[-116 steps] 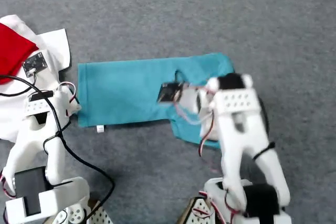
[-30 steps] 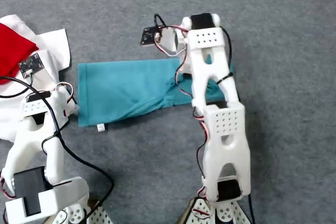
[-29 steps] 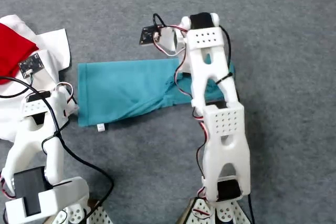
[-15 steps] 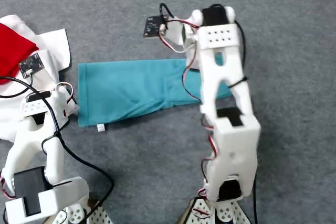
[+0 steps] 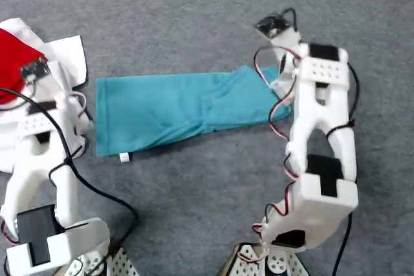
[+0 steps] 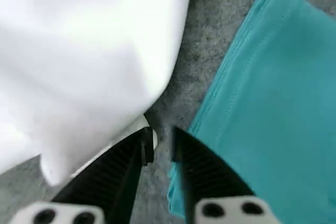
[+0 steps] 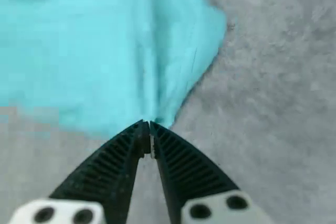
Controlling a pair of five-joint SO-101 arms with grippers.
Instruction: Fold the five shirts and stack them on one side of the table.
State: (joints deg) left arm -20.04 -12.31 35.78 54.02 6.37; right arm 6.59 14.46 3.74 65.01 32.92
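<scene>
The grey felt desk runs out under both my arms, with dark furniture behind its far edge. The teal shirt lies across the middle of it as a long folded band, its short straight end towards my left arm and its narrower, rumpled end towards my right arm.

My right jaws are closed, tip against tip, right at the edge of that rumpled end. In the right wrist view a ridge in the teal shirt runs straight up to the tips. Whether a pinch of cloth is caught between them I cannot tell. Bare grey felt lies beside the tips.

My left jaws stand a narrow gap apart and hold nothing. They hang over the strip of felt between the teal shirt's hemmed end and the white shirt, whose loose edge comes up just beside one tip.

Seen from above, the white shirt is spread at the desk's left edge, close to the teal shirt but not touching it. A red garment lies on top of it. My left arm reaches over the near part of the white shirt and hides it. A small white tag sits at the teal shirt's near left corner. My right arm's red and white wires cross the shirt's rumpled end.
</scene>
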